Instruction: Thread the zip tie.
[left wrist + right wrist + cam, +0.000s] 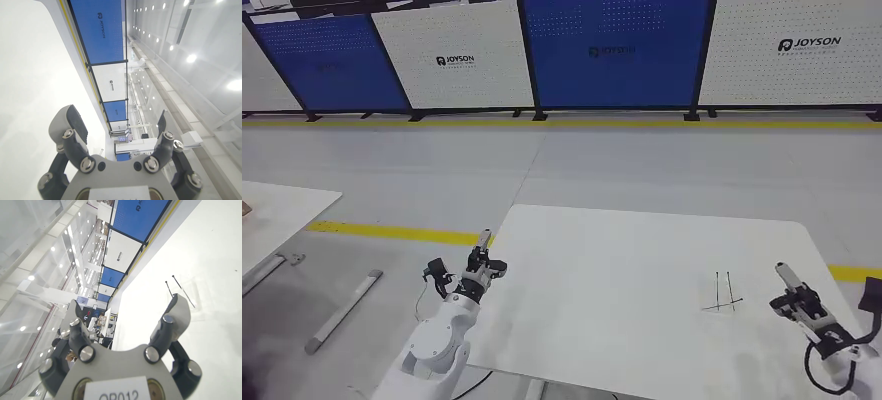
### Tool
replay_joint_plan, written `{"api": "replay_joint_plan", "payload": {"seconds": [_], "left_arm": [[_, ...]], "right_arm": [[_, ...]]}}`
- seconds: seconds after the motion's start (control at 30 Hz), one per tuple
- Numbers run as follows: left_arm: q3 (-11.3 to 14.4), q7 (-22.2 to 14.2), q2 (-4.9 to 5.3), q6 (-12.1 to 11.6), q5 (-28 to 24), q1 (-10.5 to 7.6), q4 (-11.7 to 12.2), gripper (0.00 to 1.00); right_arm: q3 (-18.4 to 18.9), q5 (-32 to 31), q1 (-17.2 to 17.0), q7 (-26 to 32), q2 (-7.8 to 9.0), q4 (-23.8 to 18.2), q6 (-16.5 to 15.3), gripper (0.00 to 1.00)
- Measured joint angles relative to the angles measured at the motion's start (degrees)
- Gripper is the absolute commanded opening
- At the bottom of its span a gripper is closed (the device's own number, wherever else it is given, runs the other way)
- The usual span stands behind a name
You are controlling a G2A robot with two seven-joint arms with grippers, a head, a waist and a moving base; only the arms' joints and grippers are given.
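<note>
My left gripper [119, 117] sits at the table's left edge. Its two fingers are spread wide with nothing between them, and the pads [77, 121] are black ribbed rubber set in smooth grey metal shells. My right gripper [124, 300] hangs over the table's right side, likewise spread wide and empty, with curved metal fingers bolted to black links. Just beyond its tips lie the zip ties [179, 285]: three thin black straps with small blocky heads. They lie flat on the table [642, 300], two side by side and almost parallel, the third across their lower ends, well apart from the left gripper. The tabletop is matt white with rounded corners. Past it a yellow floor line [392, 232] runs, and beyond that stand blue and white perforated partition panels [617, 50].
</note>
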Motion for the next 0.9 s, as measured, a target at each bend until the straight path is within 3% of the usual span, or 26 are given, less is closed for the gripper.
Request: {"api": "replay_joint_plan", "payload": {"seconds": [0.13,0.23,0.37,0.9], "left_arm": [[0.00,0.00,0.00,0.00,0.00,0.00,0.00,1.00],[0.00,0.00,0.00,0.00,0.00,0.00,0.00,1.00],[0.00,0.00,0.00,0.00,0.00,0.00,0.00,1.00],[0.00,0.00,0.00,0.00,0.00,0.00,0.00,1.00]], "right_arm": [[2.46,-2.40,5.87,17.67,1.43,2.32,3.78,1.00],[1.12,-4.16,11.54,30.03,2.44,6.84,5.24,1.00],[-2.15,-5.01,18.52,41.33,3.22,13.68,5.40,1.00],[-2.48,-5.26,19.40,42.47,3.28,14.55,5.59,1.00]]}}
